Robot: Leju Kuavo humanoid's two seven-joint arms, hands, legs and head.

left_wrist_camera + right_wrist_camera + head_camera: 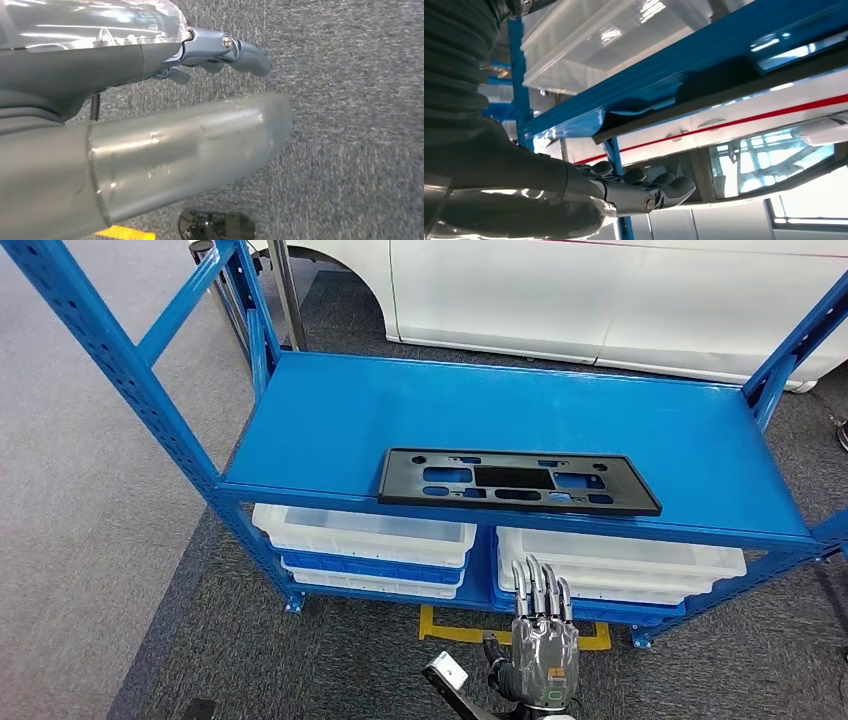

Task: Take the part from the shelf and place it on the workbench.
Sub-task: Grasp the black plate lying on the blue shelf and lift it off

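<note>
A flat black plastic part [517,481] with several cut-outs lies on the blue shelf [330,420], along its front edge. In the head view my right hand [543,640] is raised in front of the shelf, below the part, fingers straight and apart, holding nothing. The right wrist view looks up from under the shelf: the part's dark edge [644,122] juts slightly past the blue lip, well clear of my right hand's fingers [659,192]. My left hand [150,145] hangs over grey carpet, fingers extended and empty.
White and blue bins [365,535] [620,560] fill the lower level under the shelf. Blue uprights [120,370] frame both ends. A white car [600,290] stands behind. A yellow floor mark [450,630] lies by the rack's foot.
</note>
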